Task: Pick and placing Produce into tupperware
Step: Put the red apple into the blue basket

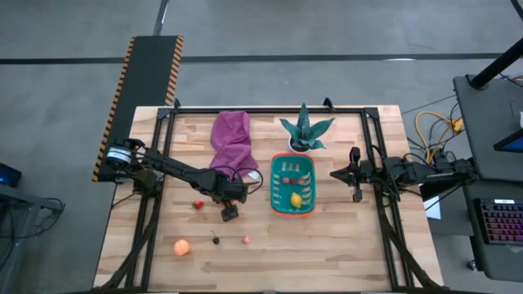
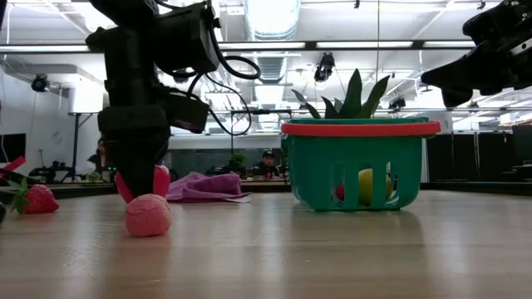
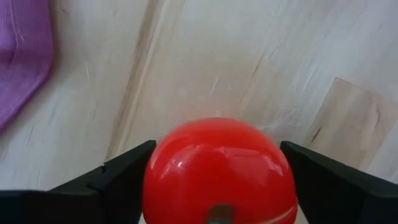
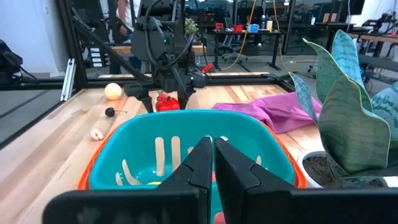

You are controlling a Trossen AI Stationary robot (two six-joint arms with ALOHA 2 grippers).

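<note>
Reaching down near the middle of the tabletop, the left gripper stands with its two fingers spread on either side of a glossy red fruit; the wrist view shows the red fruit between them with no visible gap at either side, though the fingers are still wide apart. The low view shows the same red fruit down at the wooden surface under the dark gripper. Just beside it toward the near edge lies a small pink piece, and a strawberry sits farther toward the left edge. An orange ball and a tiny dark piece lie closer to the near edge.

The teal basket with the orange rim stands right of centre, holding a yellow lemon and small red pieces. A purple cloth lies toward the far edge, with a green spiky plant in a white pot just beyond the basket.

The right gripper waits above the tabletop's right side, beside the basket, its fingers pressed together and holding nothing.
</note>
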